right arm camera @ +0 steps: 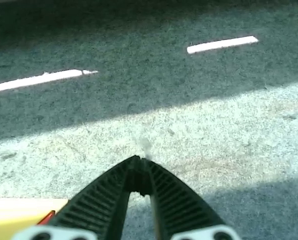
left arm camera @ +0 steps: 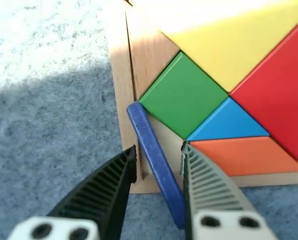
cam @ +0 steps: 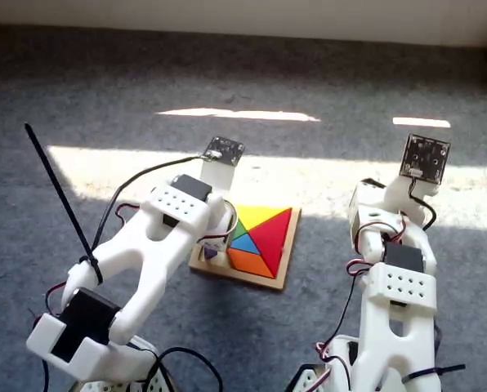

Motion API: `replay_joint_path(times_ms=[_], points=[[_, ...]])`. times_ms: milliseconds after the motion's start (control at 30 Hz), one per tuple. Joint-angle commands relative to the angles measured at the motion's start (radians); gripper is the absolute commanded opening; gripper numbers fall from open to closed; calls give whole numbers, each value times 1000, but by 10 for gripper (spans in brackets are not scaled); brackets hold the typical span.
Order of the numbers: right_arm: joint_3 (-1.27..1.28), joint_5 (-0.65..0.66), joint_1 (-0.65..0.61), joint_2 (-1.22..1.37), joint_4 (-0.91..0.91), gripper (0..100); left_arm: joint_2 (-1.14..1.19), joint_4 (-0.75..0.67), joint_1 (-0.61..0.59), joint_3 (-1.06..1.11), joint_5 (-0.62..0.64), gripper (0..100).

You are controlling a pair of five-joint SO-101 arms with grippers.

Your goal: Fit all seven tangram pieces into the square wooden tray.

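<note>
Wooden square tray [cam: 286, 265] lies on the grey, fuzzy tabletop [cam: 104, 106], its far left corner under the left arm in the high view. Up close, the left end effector [left arm camera: 159, 146], ribbed jaws apart, straddles a thin blue piece [left arm camera: 151, 150] standing on edge beside the green square [left arm camera: 184, 95]. The right end effector [right arm camera: 139, 160] is pinched together over sunlit tabletop.

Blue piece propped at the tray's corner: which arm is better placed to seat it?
Left. The left gripper, open, straddles the blue piece at the unfilled corner of the tray. The right gripper is shut over carpet, off to one side.
</note>
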Motion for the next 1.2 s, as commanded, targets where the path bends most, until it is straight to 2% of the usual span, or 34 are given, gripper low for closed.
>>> replay_joint_path(times_ms=[0, 233, 400, 667, 800, 1000, 1167], points=[[-5, 9, -4, -33, -24, 10, -31, 11, 18, -81, 8, 158], [-7, 9, -4, -33, -24, 10, -68, 12, 77, -58, 8, 157], [-7, 9, -4, -33, -24, 10, -265, 9, 105, 62, -2, 120], [-7, 9, -4, -33, -24, 10, -542, -112, 76, 285, -2, 167], [-5, 9, -5, -33, -24, 10, -657, -137, -5, 341, -3, 158], [-5, 9, -5, -33, -24, 10, -866, -267, -156, 493, -3, 59], [-4, 9, -38, -42, -12, 9, -1058, -313, -209, 599, -3, 41]])
